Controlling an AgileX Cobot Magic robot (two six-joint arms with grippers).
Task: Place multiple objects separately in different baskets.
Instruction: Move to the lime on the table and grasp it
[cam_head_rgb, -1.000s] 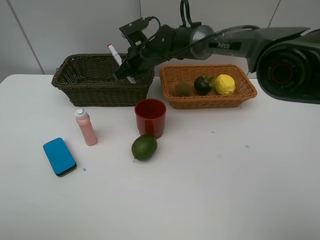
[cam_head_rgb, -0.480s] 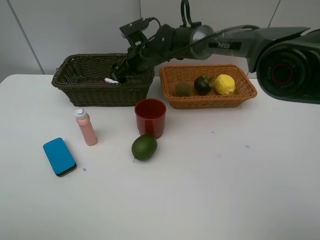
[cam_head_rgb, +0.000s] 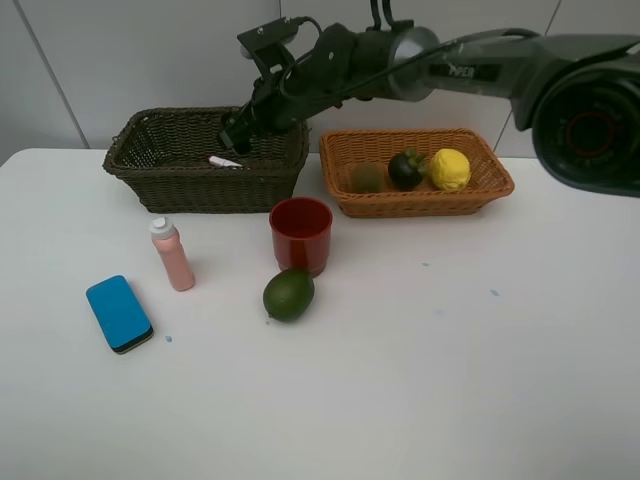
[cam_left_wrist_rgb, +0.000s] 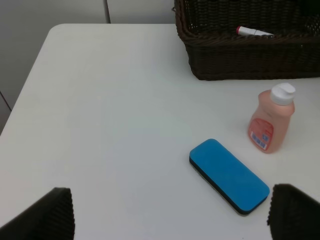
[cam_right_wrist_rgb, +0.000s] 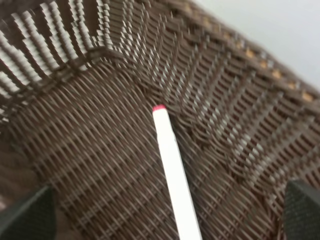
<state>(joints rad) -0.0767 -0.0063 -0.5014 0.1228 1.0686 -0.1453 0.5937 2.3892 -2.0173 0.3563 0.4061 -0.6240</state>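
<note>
The white marker (cam_head_rgb: 222, 161) (cam_right_wrist_rgb: 174, 170) lies loose on the floor of the dark olive-brown basket (cam_head_rgb: 160, 175) (cam_left_wrist_rgb: 250, 60). My right gripper (cam_head_rgb: 237, 133) (cam_right_wrist_rgb: 165, 215) hangs open just above it, its fingertips (cam_right_wrist_rgb: 25, 215) wide on either side and touching nothing. The light orange basket (cam_head_rgb: 480, 190) holds the kiwi (cam_head_rgb: 367, 178), mangosteen (cam_head_rgb: 405, 169) and lemon (cam_head_rgb: 450, 168). On the table stand the red cup (cam_head_rgb: 301, 234) and pink bottle (cam_head_rgb: 172, 254) (cam_left_wrist_rgb: 271, 125), with the green fruit (cam_head_rgb: 289, 294) and blue eraser (cam_head_rgb: 119, 314) (cam_left_wrist_rgb: 229, 176) nearby. My left gripper (cam_left_wrist_rgb: 172, 217) is open and empty, hovering high over the table.
The right arm (cam_head_rgb: 440, 65) stretches from the right across the back, over the orange basket. The white table's left edge (cam_left_wrist_rgb: 30, 75) runs well away from the dark basket and the eraser. A grey wall stands behind both baskets.
A second ago my right gripper held the marker upright over the dark basket. It opened, the marker dropped flat inside, and the gripper rose slightly. The left arm stayed still.
</note>
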